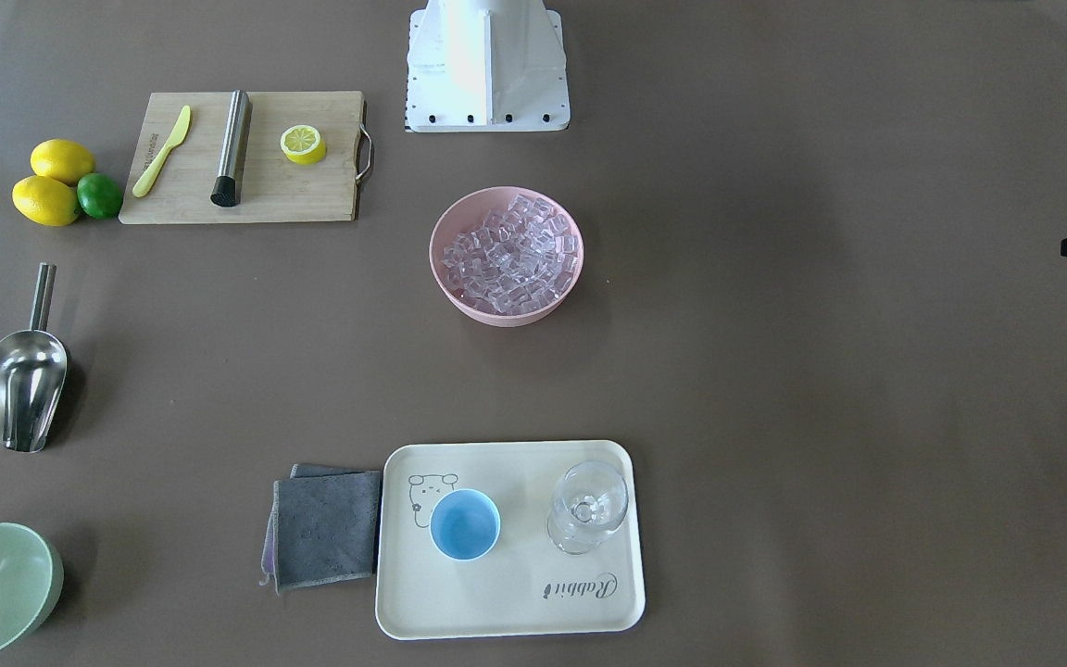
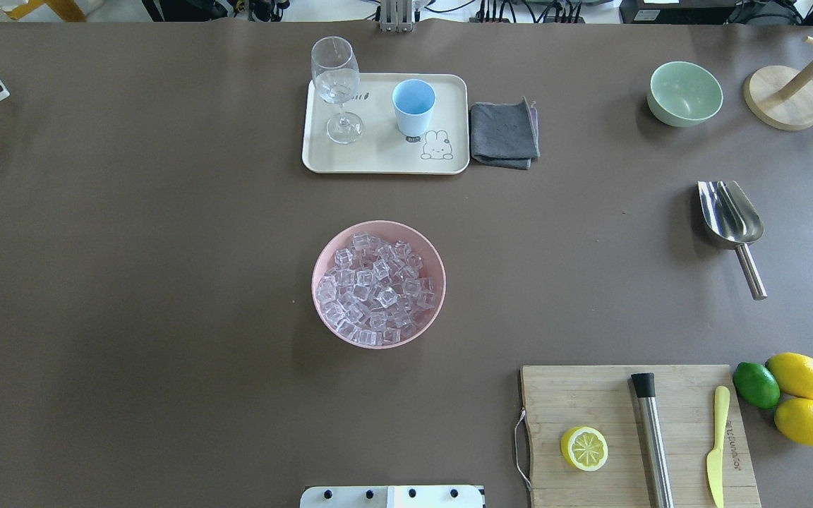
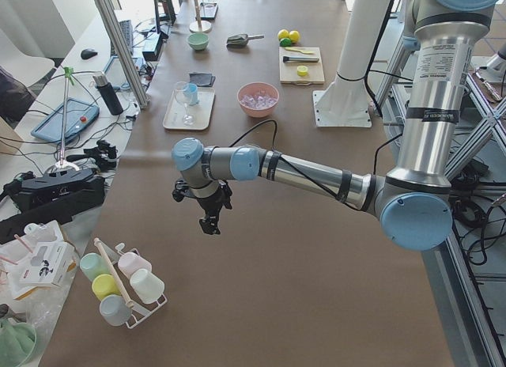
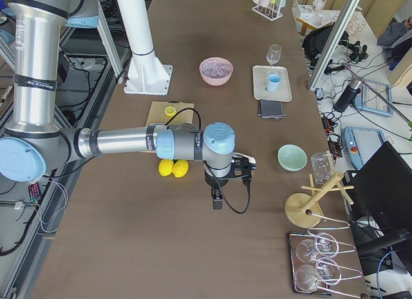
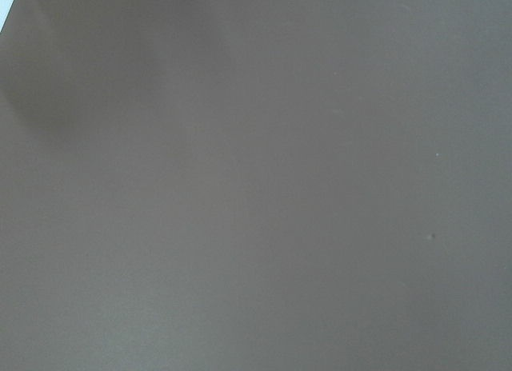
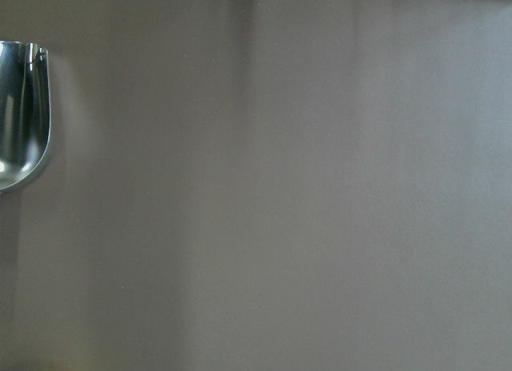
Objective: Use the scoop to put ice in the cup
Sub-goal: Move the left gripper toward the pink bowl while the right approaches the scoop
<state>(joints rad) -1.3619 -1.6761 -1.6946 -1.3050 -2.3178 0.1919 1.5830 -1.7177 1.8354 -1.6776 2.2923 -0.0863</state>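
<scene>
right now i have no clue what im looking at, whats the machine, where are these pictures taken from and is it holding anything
It is a robot with two arms at a brown table, each ending in a two-finger gripper. Two pictures look down on the table, one from behind the robot, one facing it. Two look along it from its ends: one shows the left gripper over bare table, the other the right gripper likewise. The last two come from cameras on the wrists. Mid-table stands a pink round bowl full of clear ice cubes. A cream tray carries a small light-blue cup and a clear stemmed glass. A shiny steel scoop lies alone on the robot's right. Neither gripper seems to hold anything; whether they are open I cannot tell.
</scene>
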